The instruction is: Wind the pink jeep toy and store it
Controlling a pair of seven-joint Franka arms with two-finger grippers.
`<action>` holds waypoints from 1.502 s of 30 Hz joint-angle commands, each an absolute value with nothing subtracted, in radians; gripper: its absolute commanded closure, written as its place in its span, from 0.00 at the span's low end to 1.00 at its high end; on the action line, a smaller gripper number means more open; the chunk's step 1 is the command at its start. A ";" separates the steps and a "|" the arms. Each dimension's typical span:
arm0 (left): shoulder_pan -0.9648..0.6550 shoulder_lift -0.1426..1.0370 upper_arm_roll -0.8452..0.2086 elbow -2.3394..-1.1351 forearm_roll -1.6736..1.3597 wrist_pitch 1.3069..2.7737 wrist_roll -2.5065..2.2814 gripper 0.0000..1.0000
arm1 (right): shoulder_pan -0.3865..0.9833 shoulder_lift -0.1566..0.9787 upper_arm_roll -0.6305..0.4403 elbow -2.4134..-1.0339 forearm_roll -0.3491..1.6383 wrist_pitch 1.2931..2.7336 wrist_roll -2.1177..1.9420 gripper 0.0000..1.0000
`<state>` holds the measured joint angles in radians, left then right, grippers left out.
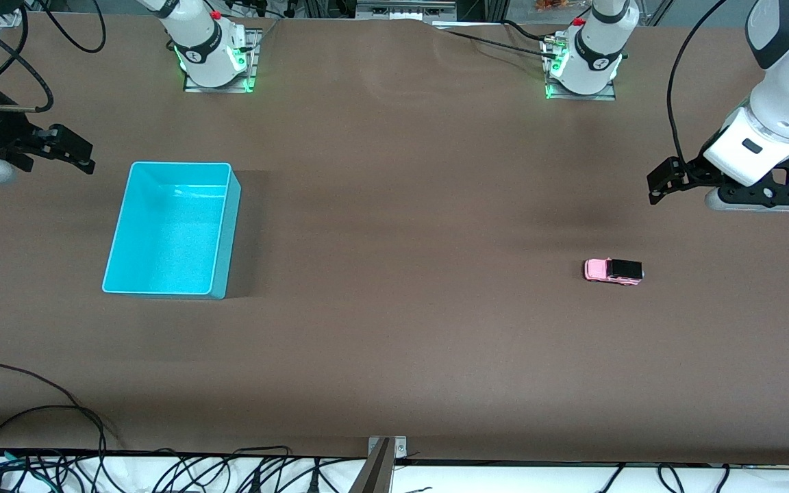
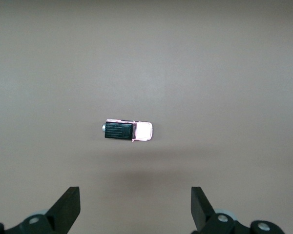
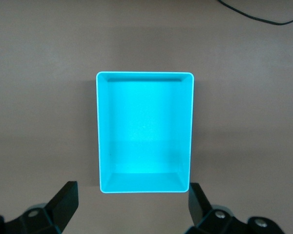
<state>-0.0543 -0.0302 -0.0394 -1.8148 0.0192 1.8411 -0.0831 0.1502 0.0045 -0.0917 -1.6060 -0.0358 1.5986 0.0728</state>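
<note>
Your pink jeep toy sits on the table toward the left arm's end, well apart from the cyan bin. Left gripper and right gripper hover with jaws spread, empty. The jeep is tiny (and wheeled): an off-centre pinch could roll it away.

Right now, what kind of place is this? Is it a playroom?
Probably a robot lab, not a playroom. Two robot arms are bolted to a brown table, cables trail along its edge, and only a pink jeep and an empty cyan bin sit on it.
</note>
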 commanded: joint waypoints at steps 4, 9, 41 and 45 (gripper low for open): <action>-0.054 -0.014 -0.035 -1.781 0.029 1.816 -0.067 0.00 | 0.150 0.005 -0.094 -1.586 -0.028 1.577 0.067 0.00; -0.052 -0.014 -0.035 -1.781 0.029 1.816 -0.067 0.00 | 0.150 0.005 -0.094 -1.586 -0.028 1.577 0.067 0.00; -0.067 0.035 -0.035 -1.760 0.032 1.815 -0.066 0.00 | 0.150 0.005 -0.094 -1.586 -0.028 1.577 0.067 0.00; -0.063 0.049 -0.034 -1.753 0.031 1.812 -0.019 0.00 | 0.150 0.003 -0.094 -1.586 -0.028 1.577 0.067 0.00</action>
